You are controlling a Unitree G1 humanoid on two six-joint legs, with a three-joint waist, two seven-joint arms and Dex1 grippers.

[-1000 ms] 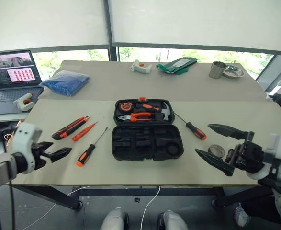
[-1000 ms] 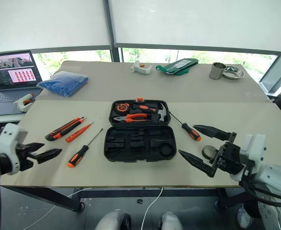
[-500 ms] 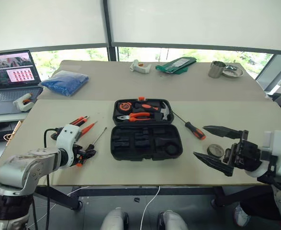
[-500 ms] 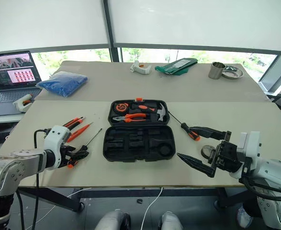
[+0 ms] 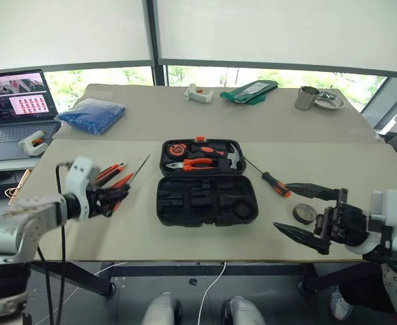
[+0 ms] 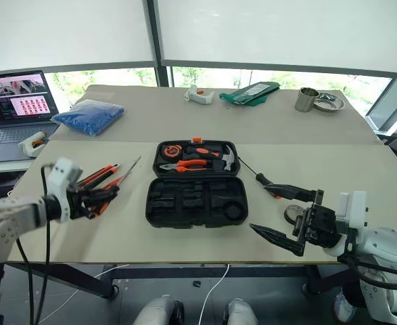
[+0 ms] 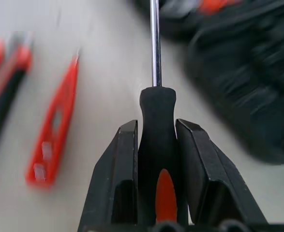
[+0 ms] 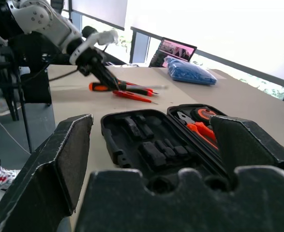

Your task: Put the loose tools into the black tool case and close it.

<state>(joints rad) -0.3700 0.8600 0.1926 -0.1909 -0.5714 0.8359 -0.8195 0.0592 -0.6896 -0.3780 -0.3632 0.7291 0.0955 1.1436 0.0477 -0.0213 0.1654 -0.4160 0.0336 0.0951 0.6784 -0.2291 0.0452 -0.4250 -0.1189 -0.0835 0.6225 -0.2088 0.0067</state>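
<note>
The black tool case (image 5: 208,201) lies open mid-table, its far half holding pliers, a hammer and a tape measure. My left gripper (image 7: 157,126) is shut on the black-and-orange handle of a screwdriver (image 5: 141,166), held off the table left of the case with the shaft pointing away. Just behind it lie the orange tester screwdriver (image 7: 54,130) and the utility knife (image 5: 109,171). A second screwdriver (image 5: 274,183) lies right of the case. My right gripper (image 5: 281,206) stands open above the table's front right, close to the grey tape roll (image 5: 304,214).
A second table behind carries a blue bag (image 5: 92,115), a white glue gun (image 5: 198,95), a dark green pouch (image 5: 249,91), a metal cup (image 5: 307,98) and a dish (image 5: 330,101). A laptop (image 5: 15,101) stands at the far left.
My left gripper has shut on the screwdriver near the front edge and lifted it up and away from me. The right gripper has stayed open in place.
</note>
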